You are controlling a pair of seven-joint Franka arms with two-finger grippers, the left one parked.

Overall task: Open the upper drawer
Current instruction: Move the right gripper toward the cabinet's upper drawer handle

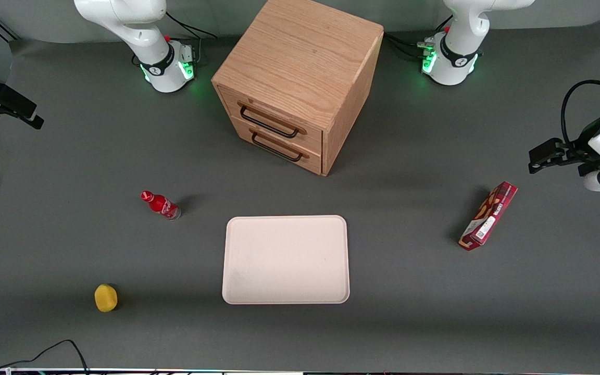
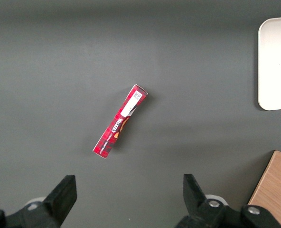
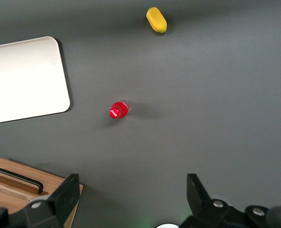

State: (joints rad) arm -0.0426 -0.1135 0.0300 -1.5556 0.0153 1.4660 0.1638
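The wooden cabinet [image 1: 300, 62] stands in the middle of the table, away from the front camera. Its upper drawer [image 1: 279, 119] is closed, its thin black wire handle [image 1: 269, 124] lying against the front. The bottom drawer [image 1: 284, 151] below it is closed too. My right gripper [image 1: 26, 112] hangs high over the working arm's end of the table, far from the cabinet and touching nothing. In the right wrist view the gripper [image 3: 132, 190] is open and empty, with a corner of the cabinet [image 3: 52, 183] and one black handle [image 3: 17, 178] next to one finger [image 3: 67, 192].
A white tray [image 1: 285, 297] lies in front of the drawers, nearer the front camera. A red bottle [image 1: 160, 204] and a yellow object [image 1: 105, 298] sit toward the working arm's end. A red snack box [image 1: 488, 215] lies toward the parked arm's end.
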